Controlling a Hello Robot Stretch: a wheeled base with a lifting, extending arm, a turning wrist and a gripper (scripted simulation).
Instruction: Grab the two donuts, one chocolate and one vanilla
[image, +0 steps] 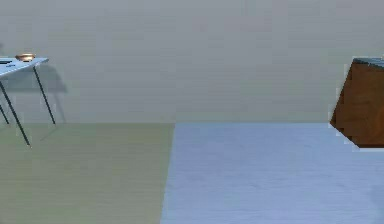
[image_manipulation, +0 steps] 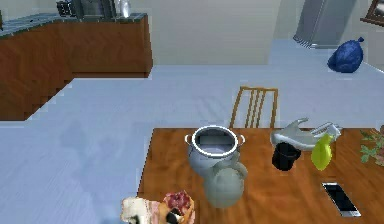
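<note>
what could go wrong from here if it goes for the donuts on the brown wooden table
1. The tan pastry with a dark red top and the pale round pastry lie close to the brown wooden table's edge, partly cut off at the arm side view's bottom; a nudge might push them off.
2. The tall grey jug stands right beside them, with the wide grey metal pot just behind it; a reach could knock either over.
</note>
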